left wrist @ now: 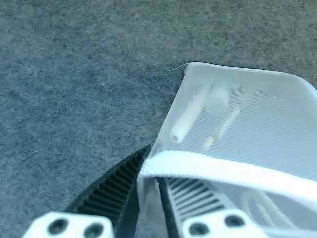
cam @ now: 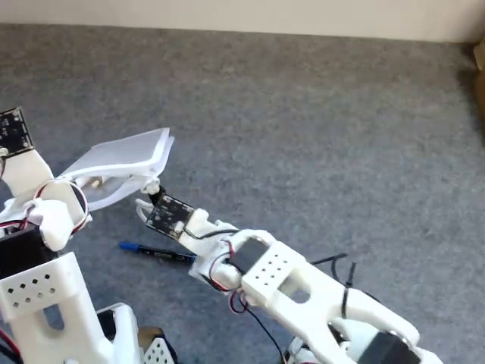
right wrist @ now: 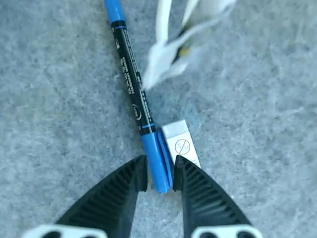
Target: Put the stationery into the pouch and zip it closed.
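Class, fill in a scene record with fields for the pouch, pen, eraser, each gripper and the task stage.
Pouch: white mesh pouch, held up over the carpet, white stick-shaped items inside
Pen: blue-capped pen lying on the carpet
Eraser: white eraser beside the pen's blue end
Left gripper: shut on the pouch's edge
Right gripper: open, fingers flanking the pen's blue end
Stage: pen and eraser not yet in the pouch

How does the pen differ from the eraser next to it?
The pen is long, slim and black with blue ends; the eraser is a short white block. The pen's near end sits between the fingers of the right gripper; the eraser sits beside one finger. Both lie on the grey carpet, outside the pouch.
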Controlling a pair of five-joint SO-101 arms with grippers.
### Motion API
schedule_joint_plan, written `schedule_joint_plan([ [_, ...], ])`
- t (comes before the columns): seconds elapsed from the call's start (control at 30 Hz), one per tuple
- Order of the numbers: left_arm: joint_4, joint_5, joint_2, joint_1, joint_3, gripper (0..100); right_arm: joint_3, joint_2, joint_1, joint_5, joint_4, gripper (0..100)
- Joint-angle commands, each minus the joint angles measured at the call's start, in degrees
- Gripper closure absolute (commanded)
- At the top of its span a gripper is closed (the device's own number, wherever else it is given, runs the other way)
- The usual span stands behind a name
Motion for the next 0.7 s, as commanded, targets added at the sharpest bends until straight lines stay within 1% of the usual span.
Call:
schedule_joint_plan([
  [0.0,-1.6,0.9,1.0,-4.6,-0.3,99,-5.4,2.7,0.7,-0.4,0.2,87.2],
  [0.13,-2.3,0.9,0.7,-7.5,0.0,99,-7.8,6.4,0.7,-0.4,0.1,81.7],
  [0.53,-1.9,0.8,0.7,-7.6,0.1,99,-16.1,20.1,1.0,-0.4,0.0,81.7],
  [0.67,-1.9,0.8,0.7,-7.6,0.1,99,-17.7,24.0,3.8,-0.4,0.0,81.8],
])
